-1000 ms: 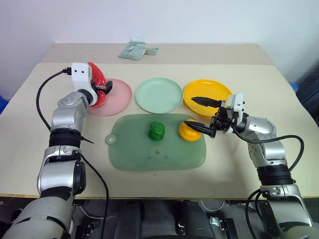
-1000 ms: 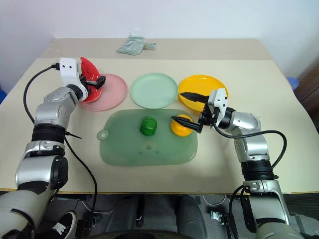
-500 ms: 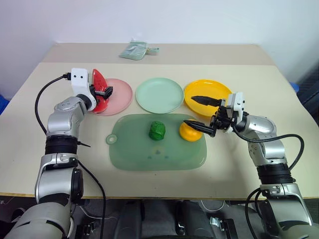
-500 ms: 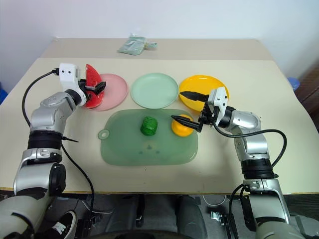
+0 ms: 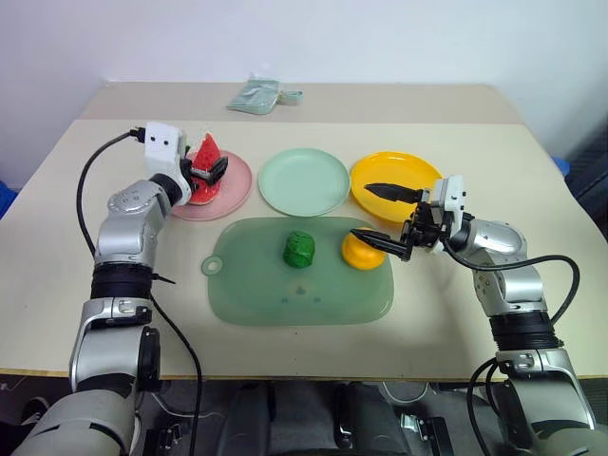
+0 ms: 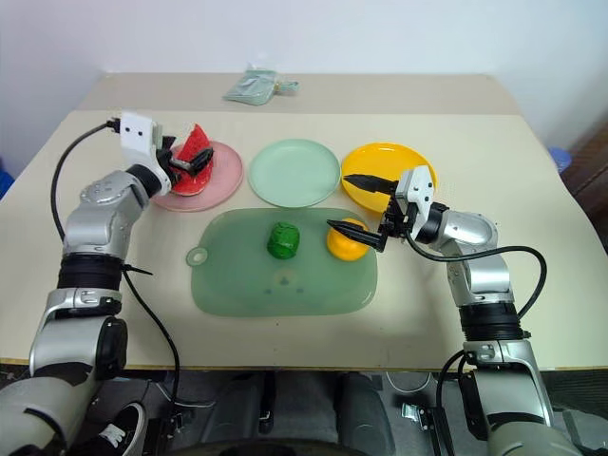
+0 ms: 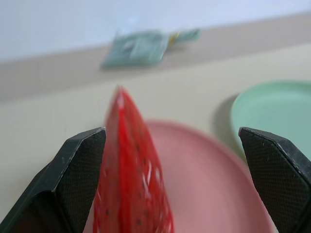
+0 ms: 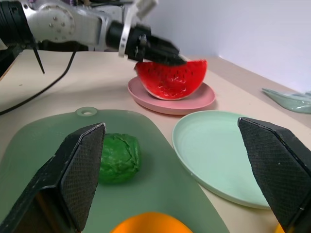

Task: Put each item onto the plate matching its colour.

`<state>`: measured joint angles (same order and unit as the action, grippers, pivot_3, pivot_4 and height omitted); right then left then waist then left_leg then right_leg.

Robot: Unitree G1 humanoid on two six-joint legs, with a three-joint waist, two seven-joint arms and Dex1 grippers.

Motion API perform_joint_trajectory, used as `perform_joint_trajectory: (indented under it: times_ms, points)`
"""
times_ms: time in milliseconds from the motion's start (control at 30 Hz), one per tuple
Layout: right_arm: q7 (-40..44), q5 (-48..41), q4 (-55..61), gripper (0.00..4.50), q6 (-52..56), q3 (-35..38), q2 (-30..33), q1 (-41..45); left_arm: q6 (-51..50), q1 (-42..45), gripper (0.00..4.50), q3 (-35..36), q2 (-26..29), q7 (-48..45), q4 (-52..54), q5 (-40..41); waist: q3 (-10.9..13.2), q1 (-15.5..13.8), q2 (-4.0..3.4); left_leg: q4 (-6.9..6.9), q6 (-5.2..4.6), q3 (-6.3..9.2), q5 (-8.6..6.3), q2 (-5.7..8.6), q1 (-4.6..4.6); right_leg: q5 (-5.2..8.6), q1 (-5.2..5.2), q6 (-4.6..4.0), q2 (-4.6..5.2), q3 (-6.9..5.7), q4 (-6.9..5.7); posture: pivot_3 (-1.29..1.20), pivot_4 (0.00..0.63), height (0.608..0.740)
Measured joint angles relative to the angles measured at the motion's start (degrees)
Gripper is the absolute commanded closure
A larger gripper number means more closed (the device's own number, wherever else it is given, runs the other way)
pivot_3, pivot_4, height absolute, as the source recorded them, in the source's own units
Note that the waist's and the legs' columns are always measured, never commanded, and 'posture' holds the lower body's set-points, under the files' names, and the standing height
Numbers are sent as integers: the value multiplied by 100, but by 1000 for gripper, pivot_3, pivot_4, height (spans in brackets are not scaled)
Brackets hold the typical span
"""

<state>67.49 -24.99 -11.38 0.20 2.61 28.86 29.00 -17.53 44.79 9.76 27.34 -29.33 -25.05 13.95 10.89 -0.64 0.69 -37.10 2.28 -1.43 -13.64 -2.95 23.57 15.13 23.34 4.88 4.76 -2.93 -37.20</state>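
The red watermelon wedge (image 5: 203, 157) stands rind-down on the pink plate (image 5: 235, 185). My left gripper (image 5: 211, 173) is open around the wedge's top. In the left wrist view the wedge (image 7: 131, 170) lies against one finger (image 7: 77, 165), with a wide gap to the other. The bumpy green vegetable (image 5: 298, 249) and the orange (image 5: 358, 253) lie on the green mat (image 5: 285, 294). My right gripper (image 5: 362, 211) is open, one finger over the orange and the other over the yellow plate (image 5: 404, 169). The mint plate (image 5: 304, 180) holds nothing.
A pale green pouch (image 5: 256, 96) lies at the table's far edge. The three plates stand in a row behind the mat. Bare tabletop lies to the right of the yellow plate and in front of the mat.
My left gripper has moved right, and the watermelon wedge went from tilted at the pink plate's left rim to upright on the plate. The right arm has not moved.
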Motion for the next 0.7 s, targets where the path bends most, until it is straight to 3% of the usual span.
perform_joint_trajectory:
  times_ms: [300,500,700]
  points:
    - [-30,-54,93,0,90,14,11,9,109,-651,40,149,485,-1895,1507,1109,0,37,-1,2,0,-1,0,-1,-2,0,0,-1,0,1,0,0,150,740]
    - [-79,-128,305,0,354,19,23,77,-1099,-1666,40,86,1155,-3290,2501,2175,1,50,-2,2,0,1,0,-3,-2,1,0,-2,0,1,0,0,150,740]
    - [-60,-123,335,0,433,16,4,78,-900,-1778,40,-352,868,-3487,2853,2066,1,-20,-2,-1,0,1,0,0,-1,1,-7,-2,1,1,6,0,150,740]
